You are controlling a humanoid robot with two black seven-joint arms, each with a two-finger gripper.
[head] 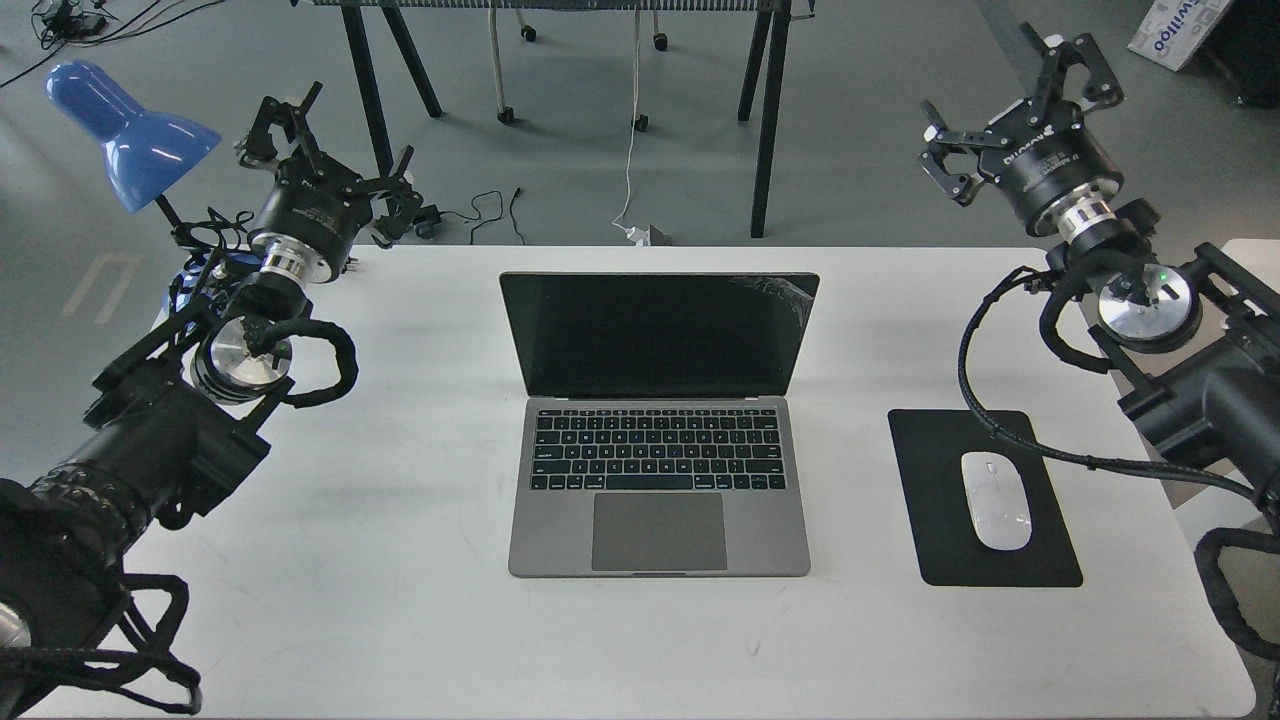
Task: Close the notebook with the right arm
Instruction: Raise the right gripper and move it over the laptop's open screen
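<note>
Here, in the head view, the notebook point(658, 430) sits open at the middle of the white surface point(400, 620), screen upright at the far edge with its hinge line running left to right, a cracked corner at upper right. The right pincer point(1010, 105) hangs high off the surface's far right corner, fingers spread and holding nothing; the lid's top edge lies to its left and lower, well apart. Between them, nearer me, a mouse point(996, 500) rests on a black pad point(940, 540). The left pincer point(335, 145) hovers at the far left, also spread and empty. Judging by this, the right arm must sweep left and push the lid towards me
</note>
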